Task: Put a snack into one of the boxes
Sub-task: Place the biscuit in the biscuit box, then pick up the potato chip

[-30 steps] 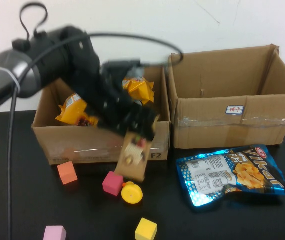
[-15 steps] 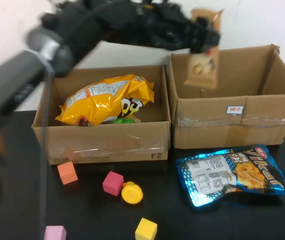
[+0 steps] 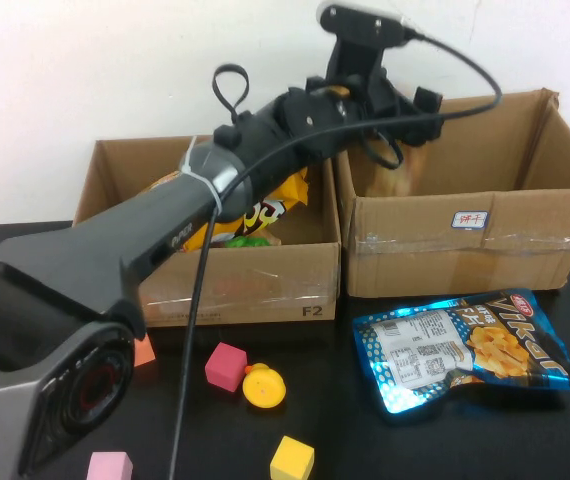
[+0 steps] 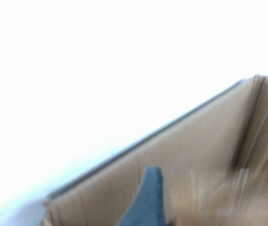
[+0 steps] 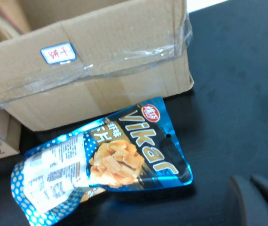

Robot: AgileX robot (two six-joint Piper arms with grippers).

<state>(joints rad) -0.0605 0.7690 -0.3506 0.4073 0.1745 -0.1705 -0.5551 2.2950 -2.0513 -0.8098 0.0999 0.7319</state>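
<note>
My left gripper [image 3: 406, 132] reaches over the left end of the right cardboard box [image 3: 485, 250]. It is opening and letting go of a brown snack packet [image 3: 402, 170], which is upright inside that box. The left wrist view is blurred and shows the box's inner wall [image 4: 204, 141] and one finger [image 4: 148, 197]. A blue Vikar chip bag [image 3: 465, 350] lies flat on the black table in front of the right box and also shows in the right wrist view [image 5: 106, 165]. My right gripper [image 5: 244, 181] hovers high over the table beside this bag, shut and empty. It is out of the high view.
The left cardboard box [image 3: 225, 290] holds a yellow snack bag [image 3: 265, 210]. In front of it lie a pink block [image 3: 225, 365], a yellow toy [image 3: 263, 386], a yellow cube [image 3: 292, 459], a pink cube [image 3: 110, 467] and an orange cube [image 3: 145, 351].
My left arm carried the brown packet up from in front of the left box, over to the right box, and lowered it inside. The blue bag has not moved.
</note>
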